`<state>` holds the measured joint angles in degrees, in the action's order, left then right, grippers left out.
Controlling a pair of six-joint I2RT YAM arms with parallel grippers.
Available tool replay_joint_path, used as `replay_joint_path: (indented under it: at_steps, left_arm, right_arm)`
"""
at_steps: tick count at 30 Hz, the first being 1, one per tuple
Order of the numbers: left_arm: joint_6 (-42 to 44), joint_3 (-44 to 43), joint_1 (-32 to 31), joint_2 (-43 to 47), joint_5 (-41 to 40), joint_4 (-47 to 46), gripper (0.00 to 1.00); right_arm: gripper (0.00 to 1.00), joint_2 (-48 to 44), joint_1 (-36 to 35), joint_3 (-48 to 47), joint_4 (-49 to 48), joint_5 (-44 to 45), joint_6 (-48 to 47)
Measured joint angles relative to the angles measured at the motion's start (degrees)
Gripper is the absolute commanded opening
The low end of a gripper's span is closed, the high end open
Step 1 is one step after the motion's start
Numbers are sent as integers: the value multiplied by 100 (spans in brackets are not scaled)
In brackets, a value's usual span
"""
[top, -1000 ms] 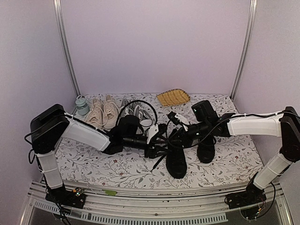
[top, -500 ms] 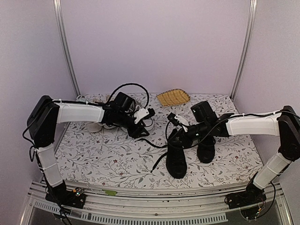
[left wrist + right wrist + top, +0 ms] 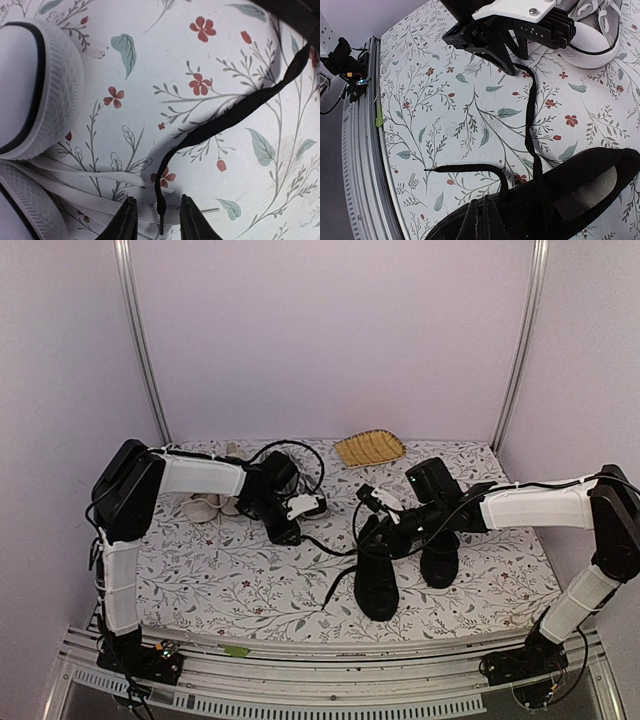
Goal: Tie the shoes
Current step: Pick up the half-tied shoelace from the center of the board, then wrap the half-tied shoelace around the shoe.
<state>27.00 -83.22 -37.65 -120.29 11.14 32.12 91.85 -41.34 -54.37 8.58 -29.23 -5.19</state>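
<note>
Two black shoes stand right of the table's middle, one nearer (image 3: 377, 585) and one to its right (image 3: 440, 558). From the near shoe (image 3: 580, 200) one long black lace (image 3: 530, 115) runs left across the cloth to my left gripper (image 3: 289, 533). The end of the lace (image 3: 230, 117) lies between the left gripper's (image 3: 159, 222) jaws, which stand apart without touching it. A second lace (image 3: 470, 167) curls out to the front. My right gripper (image 3: 485, 212) is shut, its tips resting against the near shoe's rim; whether it pinches anything does not show.
A grey sneaker with a white toe cap (image 3: 35, 85) and loose white laces (image 3: 100, 177) lies right beside the left gripper. A beige pair (image 3: 205, 505) stands at the back left, a woven basket (image 3: 369, 448) at the back. The table's metal front rail (image 3: 360, 150) runs nearby.
My left arm has drawn away from the black shoe to the left, then dropped toward the cloth, and its jaws have narrowed. The lace now lies stretched leftward. The right arm has stayed put.
</note>
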Motion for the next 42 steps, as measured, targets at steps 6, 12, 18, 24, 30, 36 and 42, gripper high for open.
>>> replay_joint_path:
  at_steps: [6, 12, 18, 24, 30, 36, 42]
  left_arm:
    - [81, 4, -59, -55, -238, -50, 11]
    - [142, 136, -166, 7, -306, -304, 0]
    - [105, 820, -227, 570, -146, -675, 0]
    - [13, 1311, -365, 1558, 87, -1082, 0]
    - [-70, 1506, -509, 1871, 341, -1161, 0]
    - [-76, 1744, -1222, 2151, 826, -935, 0]
    - [-260, 1727, -2033, 2573, 1357, -1582, 0]
  right_arm:
    - [1, 7, 0, 0, -2, -7, 0]
    - [1, 7, 0, -2, 0, -7, 2]
    - [1, 7, 0, -2, 0, -4, 2]
    - [1, 4, 0, -2, 0, -2, 4]
    - [0, 7, 0, -9, 4, 2, 9]
    - [1, 26, 2, -155, 52, 26, 140]
    - [1, 221, 92, -332, 90, 50, 341]
